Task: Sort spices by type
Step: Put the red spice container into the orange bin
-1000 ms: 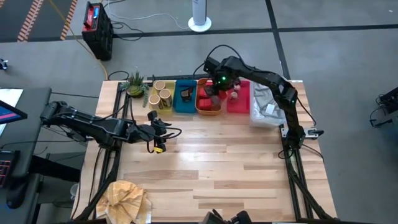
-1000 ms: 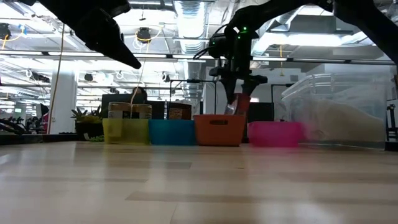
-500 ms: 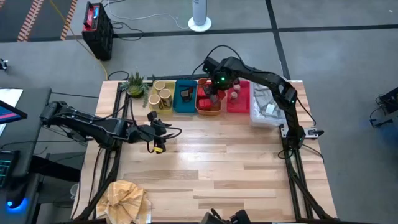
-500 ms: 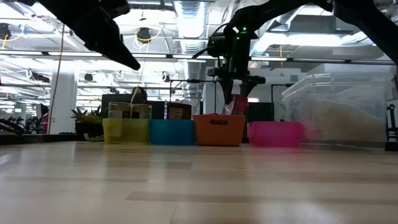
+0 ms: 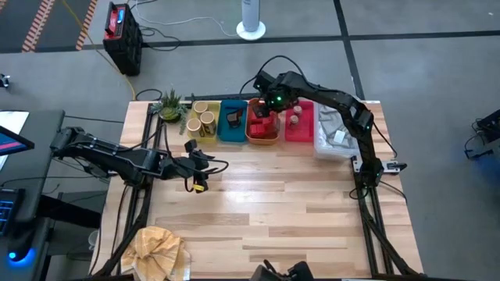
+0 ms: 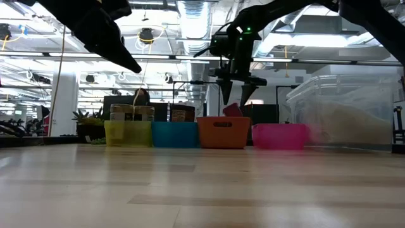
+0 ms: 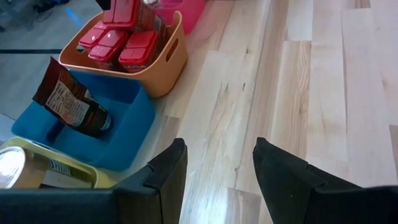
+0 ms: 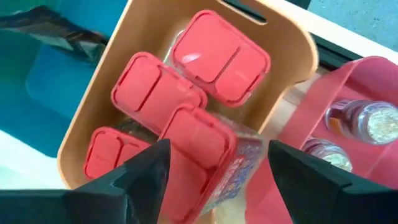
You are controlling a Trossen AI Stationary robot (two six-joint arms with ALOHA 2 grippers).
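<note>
Red pack [image 8: 199,158] leaning on its fellows inside orange tray [image 8: 102,124], apparently released. Right tool [image 6: 235,98] directly above, jaws apart, empty. Lift straight up, clear of tray rim. Left tool [image 7: 217,171] parked over counter [image 7: 311,93], jaws apart.

Grey floor [image 5: 406,70] — bright ceiling strip lights [image 6: 196,16].
</note>
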